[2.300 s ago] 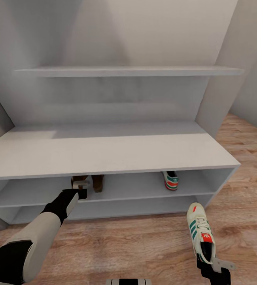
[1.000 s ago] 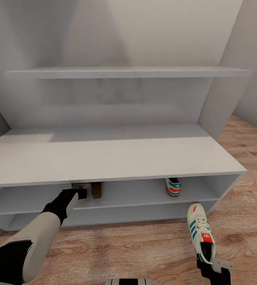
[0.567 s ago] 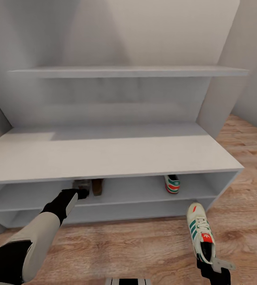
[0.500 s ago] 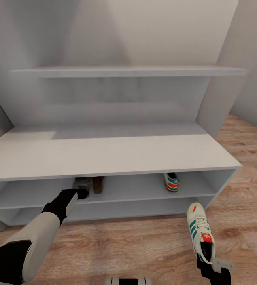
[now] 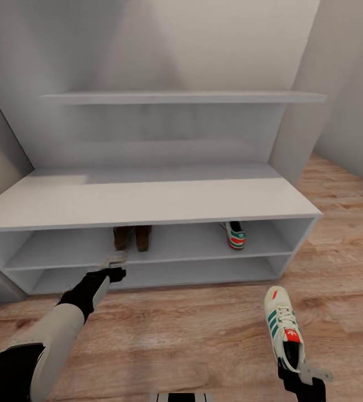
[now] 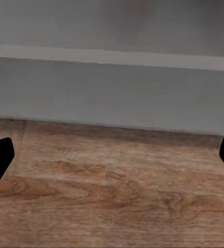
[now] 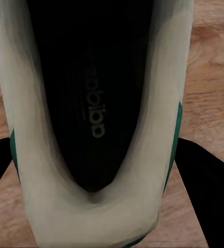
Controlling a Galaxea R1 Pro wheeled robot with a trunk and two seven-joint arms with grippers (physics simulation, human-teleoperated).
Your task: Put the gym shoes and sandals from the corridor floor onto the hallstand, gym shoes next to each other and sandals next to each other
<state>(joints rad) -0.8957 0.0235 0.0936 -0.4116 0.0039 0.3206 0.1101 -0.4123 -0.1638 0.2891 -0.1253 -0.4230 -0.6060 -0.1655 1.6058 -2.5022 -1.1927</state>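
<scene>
My right jaws (image 5: pixel 300 373) clamp the heel of the white green-striped gym shoe (image 5: pixel 282 328), toe pointing at the pale grey hallstand (image 5: pixel 148 204) where its mate (image 5: pixel 235 235) waits; left jaws (image 5: pixel 116 262) gape, apparently empty.

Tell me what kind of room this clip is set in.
Probably a home entry corridor: a low pale grey shoe rack against the wall holds brown sandals and a white-and-green sneaker, above light wood-plank flooring.

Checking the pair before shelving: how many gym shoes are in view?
2. One gym shoe stands on the hallstand's upper shelf; the other gym shoe is held in the right gripper.
</scene>
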